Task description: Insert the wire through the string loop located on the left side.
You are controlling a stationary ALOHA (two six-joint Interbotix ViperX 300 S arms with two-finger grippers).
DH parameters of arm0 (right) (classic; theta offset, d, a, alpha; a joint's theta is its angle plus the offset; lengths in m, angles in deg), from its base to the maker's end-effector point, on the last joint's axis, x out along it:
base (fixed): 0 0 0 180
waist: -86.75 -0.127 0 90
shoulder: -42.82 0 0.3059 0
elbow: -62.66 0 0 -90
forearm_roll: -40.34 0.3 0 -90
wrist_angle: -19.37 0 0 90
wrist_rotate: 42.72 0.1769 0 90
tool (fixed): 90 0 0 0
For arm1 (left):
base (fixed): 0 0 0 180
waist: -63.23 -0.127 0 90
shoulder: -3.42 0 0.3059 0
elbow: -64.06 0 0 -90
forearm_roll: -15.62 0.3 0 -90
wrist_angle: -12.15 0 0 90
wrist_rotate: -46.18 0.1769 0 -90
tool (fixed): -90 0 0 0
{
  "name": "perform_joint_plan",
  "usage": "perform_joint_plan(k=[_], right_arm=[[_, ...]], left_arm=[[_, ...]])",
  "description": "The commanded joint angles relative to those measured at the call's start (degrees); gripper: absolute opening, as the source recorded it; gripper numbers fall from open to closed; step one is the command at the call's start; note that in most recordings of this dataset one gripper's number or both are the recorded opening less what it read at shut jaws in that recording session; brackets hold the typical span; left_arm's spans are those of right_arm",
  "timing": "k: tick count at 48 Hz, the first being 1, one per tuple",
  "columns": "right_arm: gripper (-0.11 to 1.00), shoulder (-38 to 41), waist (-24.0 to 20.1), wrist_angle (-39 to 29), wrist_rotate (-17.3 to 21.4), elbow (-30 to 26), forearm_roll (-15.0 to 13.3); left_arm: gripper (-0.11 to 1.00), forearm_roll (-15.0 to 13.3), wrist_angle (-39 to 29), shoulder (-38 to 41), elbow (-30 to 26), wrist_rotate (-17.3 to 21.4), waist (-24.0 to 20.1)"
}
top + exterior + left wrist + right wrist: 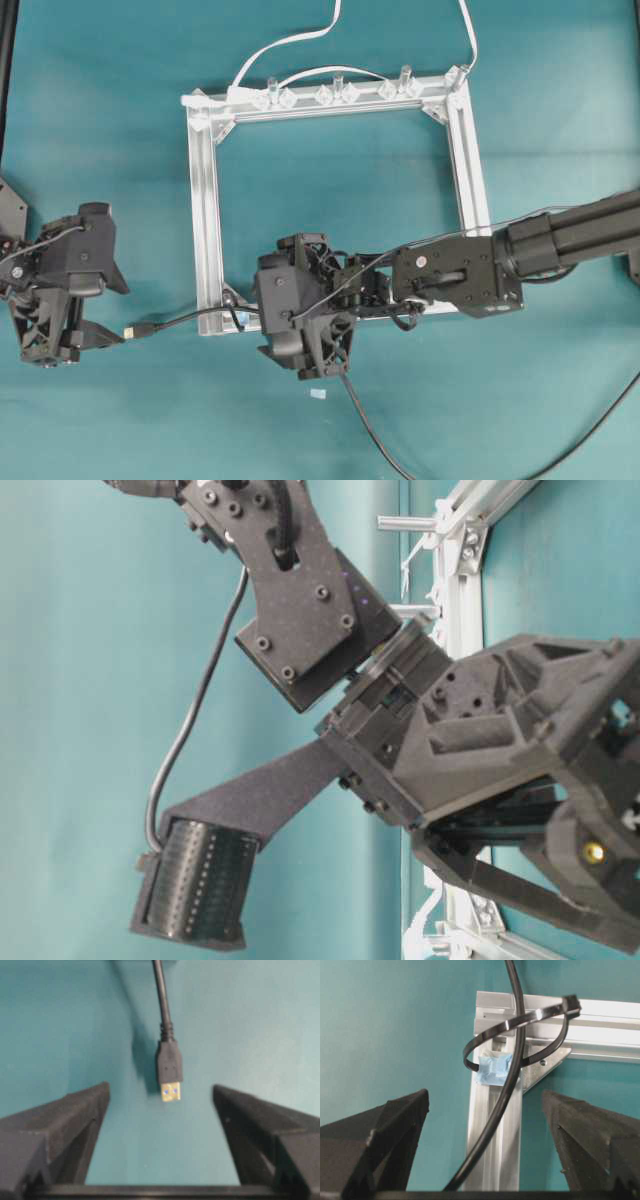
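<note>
Overhead view shows us the big teal table, then the silver aluminium frame lying on it. Our left claw is wide open with nothing in it. Our right claw is wide open too, hanging over the frame's bottom-left corner. The wire already runs through the string loop at that corner, and its plug lies just in front of the left claw. We think the wire is light and bendy, so it may flop. The hard little plug looks like the best place to hold.
</note>
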Motion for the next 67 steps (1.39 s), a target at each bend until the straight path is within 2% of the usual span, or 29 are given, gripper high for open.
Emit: perform_joint_plan(k=[1,12,23,35,46,51,56,62,67], right_arm=[[0.91,-1.5,-0.2,0.2,-0.1,-0.6,-0.2],[0.91,-2.5,-0.1,0.3,-0.2,-0.6,-0.4],[0.91,-4.8,0.5,-0.2,-0.1,-0.6,-2.6],[0.91,-8.2,1.9,-3.9,-0.1,-0.6,-4.7],[0.91,-10.2,3.5,-3.5,0.0,-0.2,-5.1],[0.91,-11.2,4.4,-2.2,0.1,0.4,-5.1],[0.91,-12.0,4.9,0.6,0.2,1.4,-5.1],[0.91,-12.9,4.8,5.4,0.5,3.4,-5.0],[0.91,-13.7,4.8,10.0,1.2,5.8,-4.7]], left_arm=[[0.8,0.3,0.2,-0.2,-0.5,0.6,0.0],[0.81,1.4,0.2,-1.6,-1.1,2.6,0.0],[0.81,1.5,0.2,-4.6,-1.6,6.4,-0.6],[0.81,1.5,0.0,-10.5,-0.9,6.9,-3.7],[0.8,1.5,-0.2,-18.1,1.4,6.9,-6.2],[0.76,1.5,-0.2,-21.4,2.4,6.9,-7.1],[0.67,1.5,-0.2,-24.1,3.1,6.9,-7.6],[0.53,1.5,-0.2,-26.5,3.8,6.9,-7.6],[0.47,1.5,-0.1,-27.9,4.1,6.8,-7.6]])
